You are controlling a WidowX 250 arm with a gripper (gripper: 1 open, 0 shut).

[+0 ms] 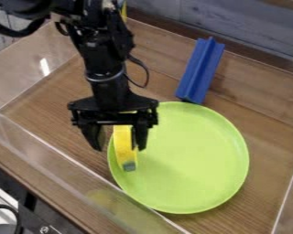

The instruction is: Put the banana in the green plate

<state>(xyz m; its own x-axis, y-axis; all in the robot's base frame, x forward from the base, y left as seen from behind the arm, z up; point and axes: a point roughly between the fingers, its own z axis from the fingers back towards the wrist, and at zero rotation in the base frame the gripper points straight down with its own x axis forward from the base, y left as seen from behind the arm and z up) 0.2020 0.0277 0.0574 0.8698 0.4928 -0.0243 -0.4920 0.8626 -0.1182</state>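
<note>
Lime green fills part of my view: the round plastic plate with its shallow rim, lying on the brown wood-grained table. Next in size, my black hand hangs over the plate's left edge, fingers pointing down and spread apart, released, with nothing clasped. The blue elongated block lies beyond the plate, on the table near its far rim. Smallest is the yellow toy banana, on the left side of the green plate. From this camera it shows below and between my fingers, its dark greenish tip toward the near side.
</note>
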